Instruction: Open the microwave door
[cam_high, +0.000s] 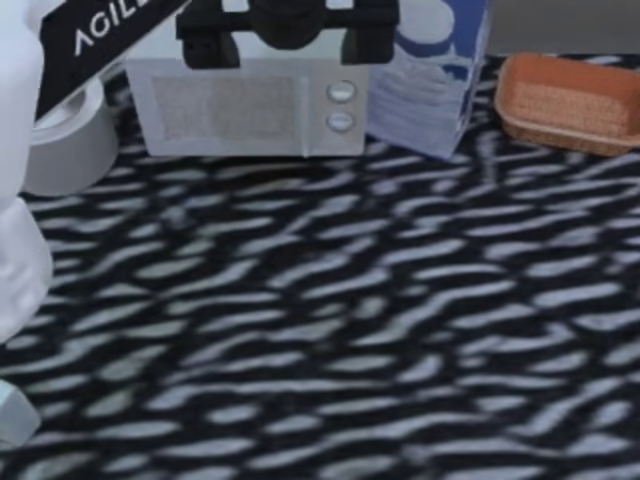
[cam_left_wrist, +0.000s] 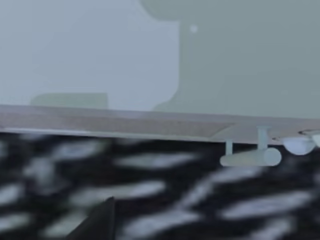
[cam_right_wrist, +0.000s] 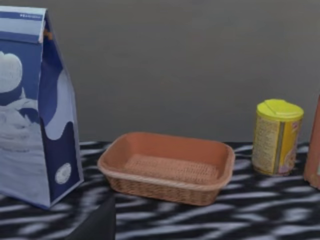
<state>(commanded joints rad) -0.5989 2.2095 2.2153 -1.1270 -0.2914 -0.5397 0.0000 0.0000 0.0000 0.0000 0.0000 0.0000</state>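
The white microwave (cam_high: 345, 145) stands at the back of the table, left of centre, with two silver knobs (cam_high: 341, 106) on its right panel. Its door (cam_high: 225, 108), with a grey mesh window and a slim vertical handle (cam_high: 303, 110), lies flat against the front. My left gripper (cam_high: 287, 48) hangs open over the microwave's top, just behind the door, touching nothing. The left wrist view looks down past the top (cam_left_wrist: 90, 60) to the handle (cam_left_wrist: 250, 158), with one dark finger (cam_left_wrist: 100, 222) showing. My right gripper (cam_right_wrist: 142, 227) is outside the top view, open and empty.
A blue-and-white carton (cam_high: 430, 90) stands right beside the microwave. An orange wicker basket (cam_high: 570, 105) sits further right. A white cylinder (cam_high: 65, 140) stands left of the microwave under my left arm. A yellow can (cam_right_wrist: 276, 137) stands beyond the basket.
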